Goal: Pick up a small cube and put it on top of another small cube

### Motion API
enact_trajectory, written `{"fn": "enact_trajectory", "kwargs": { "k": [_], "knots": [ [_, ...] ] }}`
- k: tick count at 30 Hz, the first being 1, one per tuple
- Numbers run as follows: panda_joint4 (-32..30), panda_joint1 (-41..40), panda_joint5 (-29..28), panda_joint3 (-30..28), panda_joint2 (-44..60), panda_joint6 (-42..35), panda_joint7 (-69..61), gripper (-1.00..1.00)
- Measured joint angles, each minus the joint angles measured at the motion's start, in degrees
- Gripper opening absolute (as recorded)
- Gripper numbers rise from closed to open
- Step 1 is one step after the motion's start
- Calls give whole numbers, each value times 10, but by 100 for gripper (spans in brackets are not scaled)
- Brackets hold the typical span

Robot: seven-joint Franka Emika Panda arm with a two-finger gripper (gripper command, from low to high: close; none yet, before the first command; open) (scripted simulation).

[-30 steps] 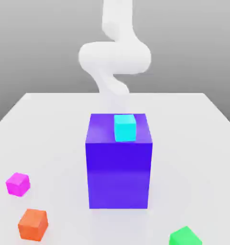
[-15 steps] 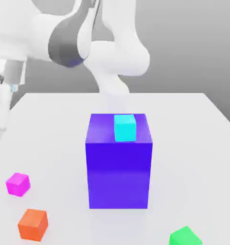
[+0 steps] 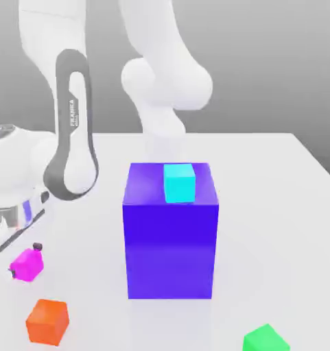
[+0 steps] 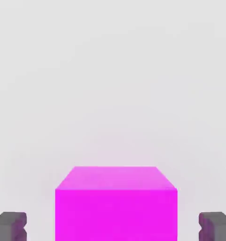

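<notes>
1. The pink cube (image 3: 27, 264) sits flat on the white worktop (image 3: 263, 178), directly between the fingers of the pincer (image 3: 25, 259).
2. In the hand view the pink cube (image 4: 115, 204) lies midway between the two dark fingertips (image 4: 10, 226), with a clear gap on each side. The pincer (image 4: 113, 227) is spread wide and grasping nothing; that centring looks meant to let both pads meet opposite faces squarely.
3. The pincer stands low around the cube, so I judge the step in hand to be the closing grasp, not yet made.
4. The orange cube (image 3: 47, 321) lies near the pincer, just beyond the pink one, close enough to deserve care on the lift.
5. The big blue block (image 3: 171, 233) stands well apart from the pincer, with a cyan cube (image 3: 179, 182) on its top, a likely stacking target.
6. The green cube (image 3: 265, 339) is farthest off.
</notes>
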Motion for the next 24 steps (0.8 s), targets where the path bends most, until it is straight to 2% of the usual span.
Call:
{"fn": "enact_trajectory", "kwargs": {
  "k": [5, 10, 12, 24],
  "knots": [
    [0, 0, -1, 0, -2, 0, 1, -100],
    [-18, 9, -22, -14, -93, -73, 16, -100],
    [-7, 11, -18, -10, -120, -95, 11, -100],
    [120, 241, -85, 140, -82, -198, 228, -100]
  ]
}}
